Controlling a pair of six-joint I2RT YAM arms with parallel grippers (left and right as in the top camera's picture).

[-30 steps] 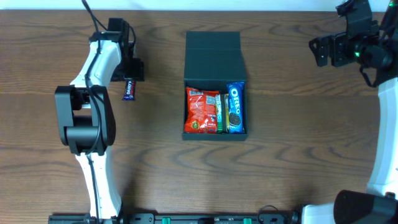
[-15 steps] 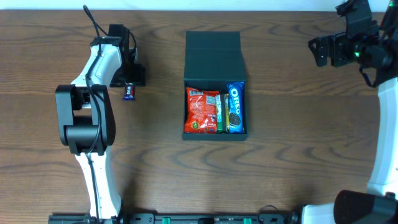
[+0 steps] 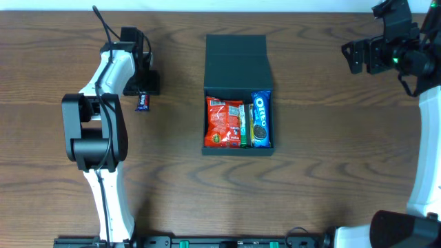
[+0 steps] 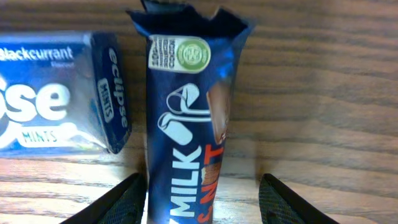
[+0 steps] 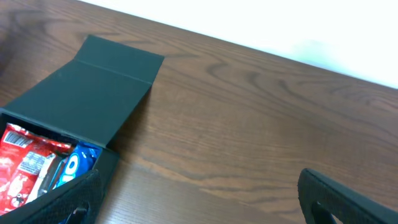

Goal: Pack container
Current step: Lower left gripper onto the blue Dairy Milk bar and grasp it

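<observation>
The brown wood-grain tabletop (image 3: 310, 193) meets a white wall (image 5: 280, 25) and carries the open container (image 3: 236, 58). The left gripper (image 4: 200, 193) has its jaws spread around a chocolate bar (image 4: 186, 124); the right gripper (image 5: 199, 186) has its jaws spread wide.

This looks like a robotics lab: a left arm (image 3: 93, 134) and a right arm (image 3: 424, 151), white and black, stand at a wood-grain table (image 3: 310, 186), a black rail (image 3: 227, 242) with green fittings runs along its near edge, and a plain white wall (image 5: 280, 25) sits behind. A dark container (image 3: 236, 62) holds snack packets (image 3: 224, 124).
</observation>
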